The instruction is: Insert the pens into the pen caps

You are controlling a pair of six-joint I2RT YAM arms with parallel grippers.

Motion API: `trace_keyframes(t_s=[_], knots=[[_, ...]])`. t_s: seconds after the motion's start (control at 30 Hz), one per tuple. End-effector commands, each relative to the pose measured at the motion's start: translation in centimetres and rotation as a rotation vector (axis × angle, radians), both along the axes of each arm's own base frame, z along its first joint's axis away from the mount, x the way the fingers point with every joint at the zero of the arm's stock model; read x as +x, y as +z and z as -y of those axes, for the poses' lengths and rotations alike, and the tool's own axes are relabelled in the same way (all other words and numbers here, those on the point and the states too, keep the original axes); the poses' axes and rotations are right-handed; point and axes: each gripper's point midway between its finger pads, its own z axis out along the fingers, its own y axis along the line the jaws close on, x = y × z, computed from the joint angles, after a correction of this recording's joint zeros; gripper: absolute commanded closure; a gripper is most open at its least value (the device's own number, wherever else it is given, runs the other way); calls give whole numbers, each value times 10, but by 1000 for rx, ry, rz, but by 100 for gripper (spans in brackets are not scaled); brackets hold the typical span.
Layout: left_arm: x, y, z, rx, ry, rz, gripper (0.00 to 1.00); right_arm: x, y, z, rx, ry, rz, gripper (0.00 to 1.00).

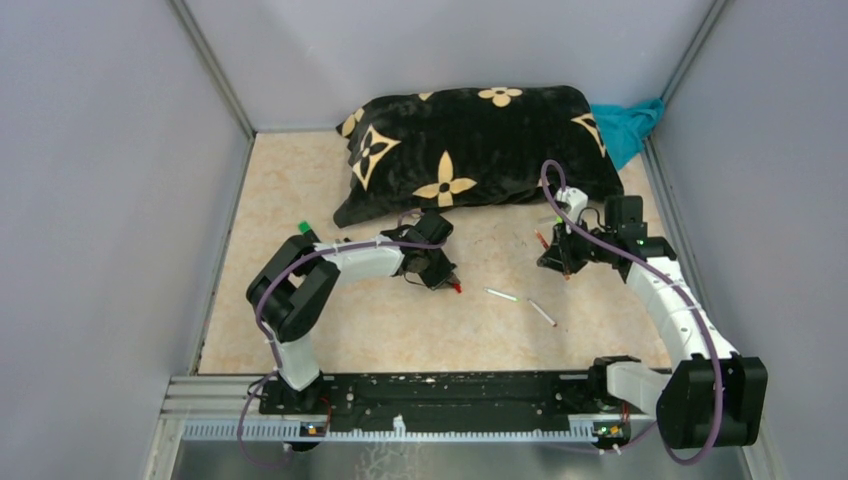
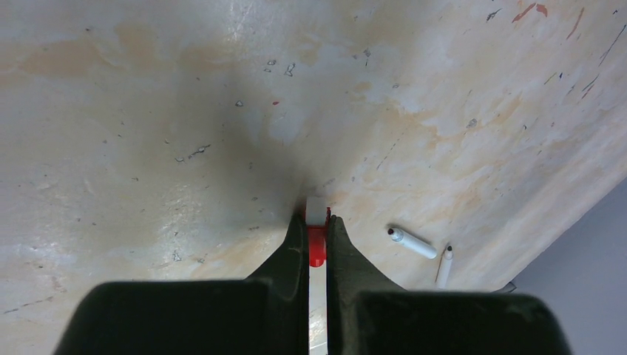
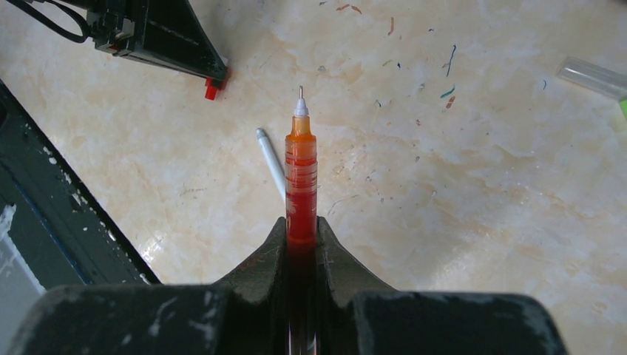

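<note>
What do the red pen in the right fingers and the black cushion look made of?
Red pen: likely translucent glossy plastic, since the barrel glows orange-red; its fine tip looks metallic. Cushion: seemingly plush, velvety fabric, matte and softly sagging.

boxed in on three sides by plain pale grey walls (image 1: 100,150), joined at slim metal corner posts (image 1: 214,70). below, a beige marbled tabletop (image 1: 290,190), scuffed, flecked with small dark specks and thin coloured ink strokes, glossy under soft even light, with a pale glare patch in the left wrist view. at the back, against the rear wall, a black velvety pillow (image 1: 470,140) with cream flower motifs; behind its right end, a crumpled teal cloth (image 1: 628,128) in the corner. along the near edge, a black mounting rail (image 1: 450,388) over a ribbed aluminium strip (image 1: 450,430).
</note>
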Motion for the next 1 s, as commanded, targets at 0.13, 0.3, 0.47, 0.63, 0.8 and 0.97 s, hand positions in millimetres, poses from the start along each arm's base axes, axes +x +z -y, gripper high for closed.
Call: trace_keyframes(t_s=[0.13, 0.3, 0.47, 0.63, 0.8, 0.97], knots=[[0, -6, -13, 59, 60, -48, 93, 9, 4, 5, -7, -23, 42, 100], [2, -2, -12, 54, 56, -45, 79, 16, 0, 11, -31, -43, 28, 100], [7, 11, -11, 48, 39, -8, 71, 22, -3, 16, -33, -63, 5, 100], [18, 37, -5, 31, -57, 96, 57, 31, 1, 29, -15, -113, 3, 100], [26, 86, 21, -69, -378, 371, 41, 40, 2, 48, 8, -182, 2, 100], [38, 131, 69, -216, -707, 664, 22, 48, 2, 76, 43, -285, 6, 100]])
